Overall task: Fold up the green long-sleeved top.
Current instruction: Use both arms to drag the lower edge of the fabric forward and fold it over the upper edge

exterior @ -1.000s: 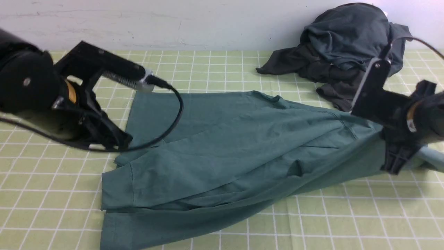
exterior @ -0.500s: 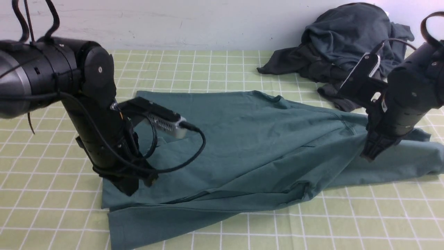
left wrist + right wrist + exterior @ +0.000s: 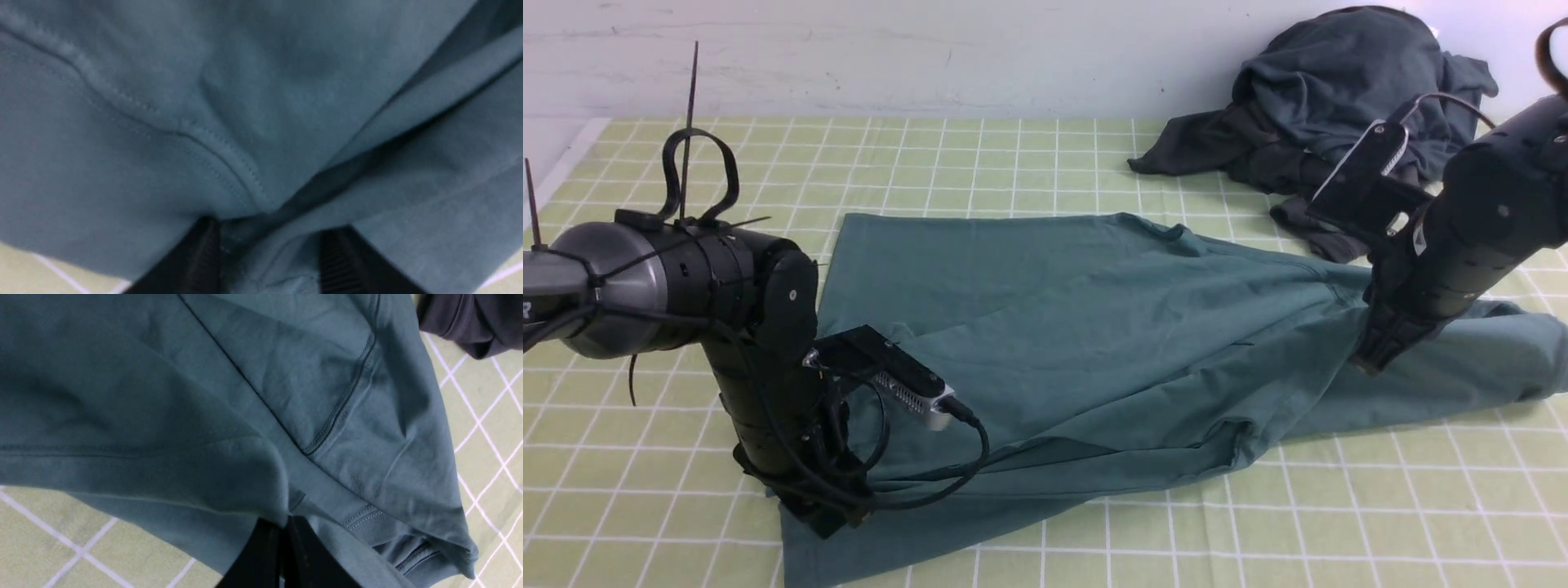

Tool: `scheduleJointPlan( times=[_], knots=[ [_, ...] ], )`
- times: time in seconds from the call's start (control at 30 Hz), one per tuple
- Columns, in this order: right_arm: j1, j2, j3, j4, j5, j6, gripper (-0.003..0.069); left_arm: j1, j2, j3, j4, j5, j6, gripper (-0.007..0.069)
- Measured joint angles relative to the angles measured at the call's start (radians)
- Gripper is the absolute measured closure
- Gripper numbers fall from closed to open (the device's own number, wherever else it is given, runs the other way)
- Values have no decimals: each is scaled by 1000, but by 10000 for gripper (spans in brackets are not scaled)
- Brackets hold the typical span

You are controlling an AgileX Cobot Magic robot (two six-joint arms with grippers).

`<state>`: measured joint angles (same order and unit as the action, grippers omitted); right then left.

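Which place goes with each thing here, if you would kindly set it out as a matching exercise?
Things:
1. green long-sleeved top
2. charcoal-grey clothes heap
3. left pincer
4. right pincer

Places:
a. far right, against the wall
b. low at the near left corner of the top
c. spread across the middle of the checked tablecloth
d. above the table, holding up the right part of the top, near the sleeve

Pairs: 1-c, 2-a, 3-b, 4-d.
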<state>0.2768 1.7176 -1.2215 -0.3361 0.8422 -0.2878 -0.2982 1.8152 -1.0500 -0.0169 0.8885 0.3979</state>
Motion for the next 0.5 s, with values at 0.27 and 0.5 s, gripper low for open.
scheduleJointPlan(
  times=[0.27, 0.5],
  knots=[
    [0, 0, 0, 0, 34, 0, 664, 0, -90, -57, -6, 170, -29, 618],
    [0, 0, 0, -20, 30, -1, 664, 9, -222, -264, 126, 150, -205, 619]
  ],
)
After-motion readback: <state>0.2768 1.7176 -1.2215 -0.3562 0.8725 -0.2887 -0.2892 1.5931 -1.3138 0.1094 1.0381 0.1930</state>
